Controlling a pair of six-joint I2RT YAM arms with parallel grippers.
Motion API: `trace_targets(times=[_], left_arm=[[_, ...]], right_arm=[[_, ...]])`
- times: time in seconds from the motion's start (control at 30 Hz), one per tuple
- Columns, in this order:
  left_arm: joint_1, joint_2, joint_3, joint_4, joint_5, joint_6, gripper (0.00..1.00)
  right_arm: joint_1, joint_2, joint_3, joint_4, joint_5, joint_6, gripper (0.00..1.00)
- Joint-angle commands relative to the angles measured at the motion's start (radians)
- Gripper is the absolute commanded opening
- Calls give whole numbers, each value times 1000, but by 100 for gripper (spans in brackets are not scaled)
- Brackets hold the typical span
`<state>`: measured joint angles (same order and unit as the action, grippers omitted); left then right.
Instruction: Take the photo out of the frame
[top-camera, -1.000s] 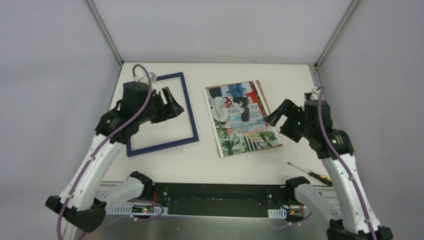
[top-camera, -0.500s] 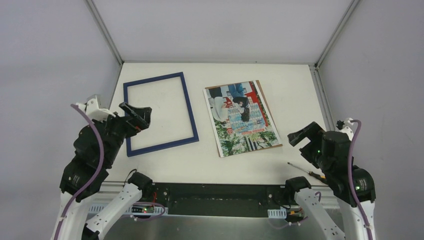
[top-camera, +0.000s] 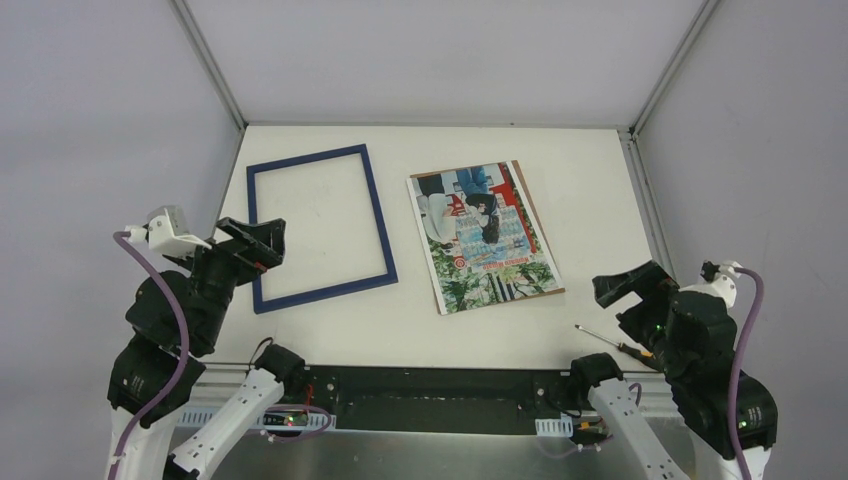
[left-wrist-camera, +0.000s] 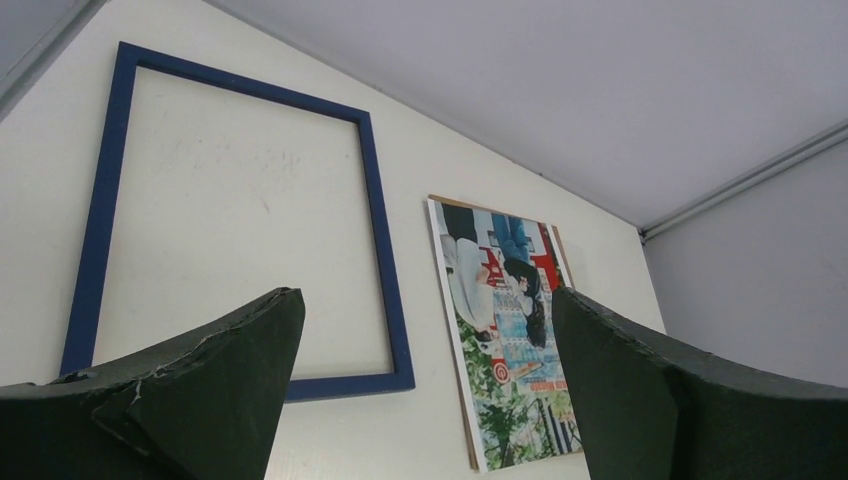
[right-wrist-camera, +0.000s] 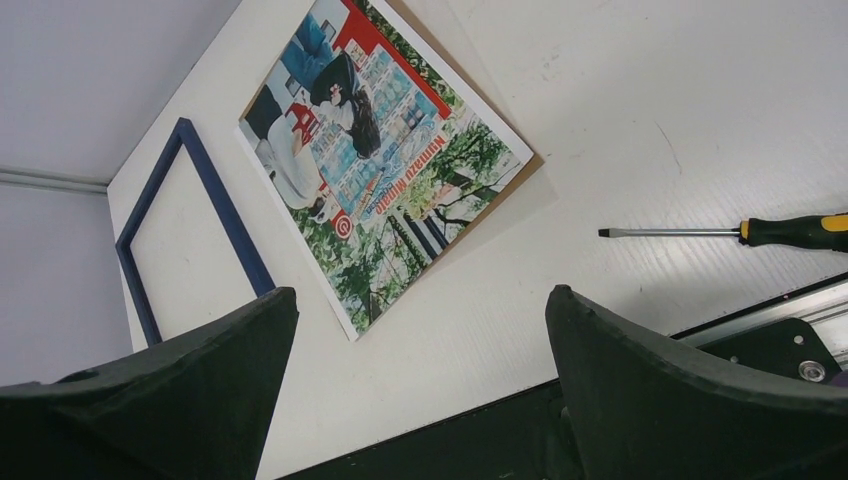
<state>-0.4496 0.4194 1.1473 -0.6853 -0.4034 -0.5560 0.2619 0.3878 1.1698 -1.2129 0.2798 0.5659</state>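
Note:
The dark-blue frame (top-camera: 318, 226) lies flat on the table's left half, with bare table showing inside it. It also shows in the left wrist view (left-wrist-camera: 385, 268) and the right wrist view (right-wrist-camera: 216, 205). The colourful photo (top-camera: 483, 235) lies to its right on a brown backing board (top-camera: 531, 210), apart from the frame; it shows in the left wrist view (left-wrist-camera: 505, 325) and the right wrist view (right-wrist-camera: 375, 160) too. My left gripper (top-camera: 250, 240) is open and empty, raised near the frame's near-left corner. My right gripper (top-camera: 628, 286) is open and empty, raised at the table's near-right.
A screwdriver (top-camera: 622, 344) with a black and yellow handle lies at the near-right edge, also in the right wrist view (right-wrist-camera: 740, 231). Grey walls enclose the white table (top-camera: 600, 180) on three sides. A black rail (top-camera: 440, 385) runs along the near edge.
Both arms have pulled back toward their bases and risen. The left gripper left the frame's interior; the right gripper left the photo's right edge. Frame and photo have not moved.

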Motion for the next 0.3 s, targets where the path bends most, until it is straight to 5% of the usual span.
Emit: trace_targets(times=[0.0, 0.27], left_arm=[[9, 14, 25, 30, -14, 31, 99], [9, 49, 39, 32, -43, 25, 99]], right_arm=[[3, -4, 21, -10, 50, 12, 99], [3, -8, -6, 46, 71, -8, 99]])
